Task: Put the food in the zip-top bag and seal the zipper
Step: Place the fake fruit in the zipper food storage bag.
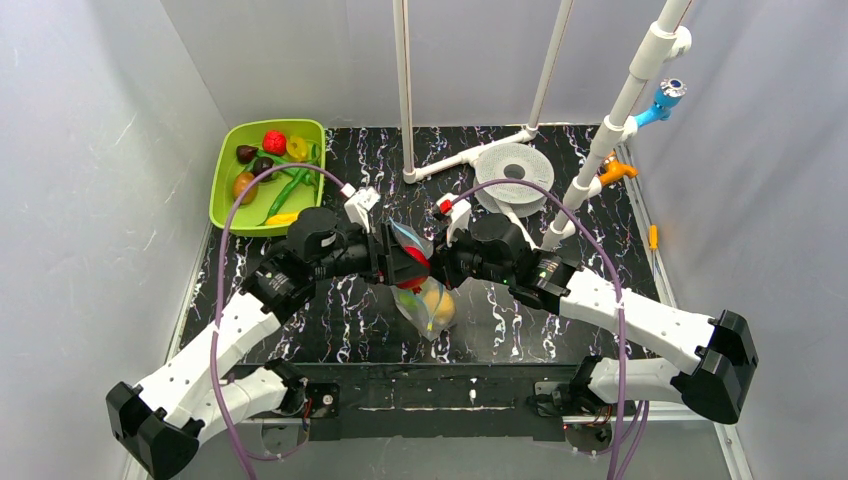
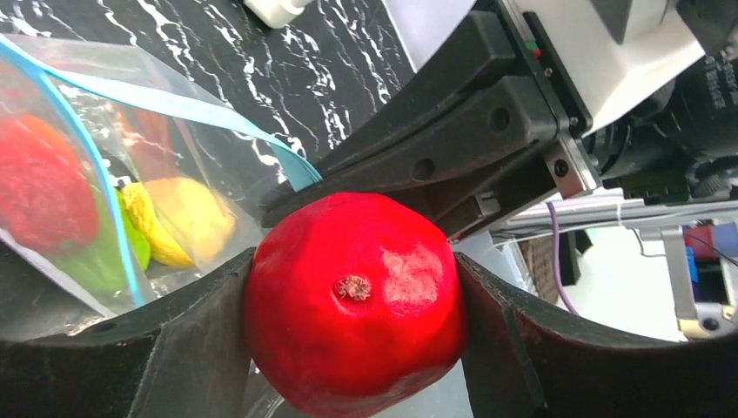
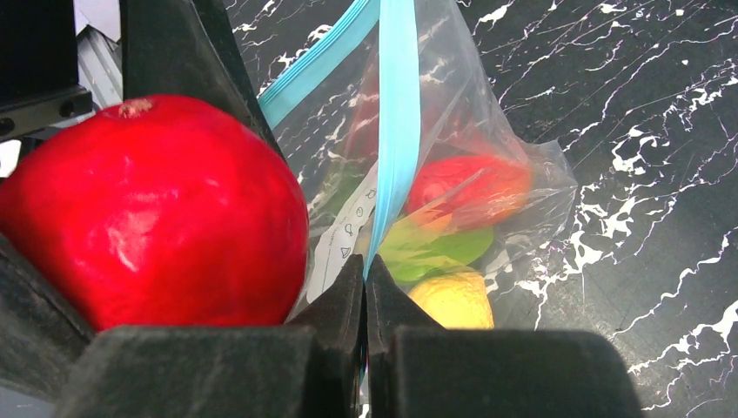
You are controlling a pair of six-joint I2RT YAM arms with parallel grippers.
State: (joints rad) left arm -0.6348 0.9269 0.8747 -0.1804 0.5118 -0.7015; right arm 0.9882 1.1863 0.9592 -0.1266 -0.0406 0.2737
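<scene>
The clear zip-top bag (image 1: 425, 300) hangs mid-table with its mouth up, holding red, green and yellow food (image 3: 452, 296). Its light-blue zipper (image 3: 396, 131) runs up from my right gripper (image 3: 365, 270), which is shut on that strip and holds one lip of the mouth. My left gripper (image 2: 352, 305) is shut on a red pomegranate (image 2: 357, 296) and holds it at the bag's mouth, right beside the right gripper's fingers. The pomegranate also shows in the right wrist view (image 3: 157, 209) and from above (image 1: 412, 265). The bag's mouth is open; both blue edges show in the left wrist view (image 2: 174, 104).
A lime-green tray (image 1: 228, 170) with several more food pieces stands at the back left. A roll of white tape (image 1: 513, 170) and white pipe stands (image 1: 405, 90) are at the back. An orange and a blue fitting sit on the pipe back right.
</scene>
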